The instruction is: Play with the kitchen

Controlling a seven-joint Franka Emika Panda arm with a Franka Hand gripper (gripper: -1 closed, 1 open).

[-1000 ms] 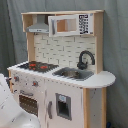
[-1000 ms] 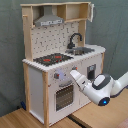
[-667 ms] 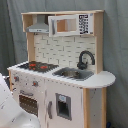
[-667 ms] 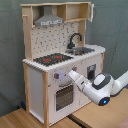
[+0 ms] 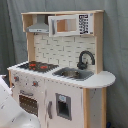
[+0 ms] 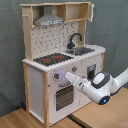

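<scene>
Standing at the centre, the tall white and light-wood toy kitchen (image 6: 60, 60) looks rigid and heavy; its small front knobs (image 6: 56, 76) seem best to grasp. From four o'clock, the white gripper (image 6: 67, 76) nears them; its finger state I cannot tell.

White and pale wood on my screens, with small touches of black, red and grey.

I see the kitchen (image 6: 60, 65) in white panels with light-wood edges; its back (image 6: 52, 37) is white, and reads as brick-like lines in the first exterior view. The hood (image 5: 38, 26) is grey, the hob (image 6: 52, 59) black with red rings, the faucet (image 5: 85, 59) black. The arm (image 6: 97, 87) is white with one blue light; the bench (image 6: 20, 120) is honey-brown wood, the backdrop grey.
</scene>
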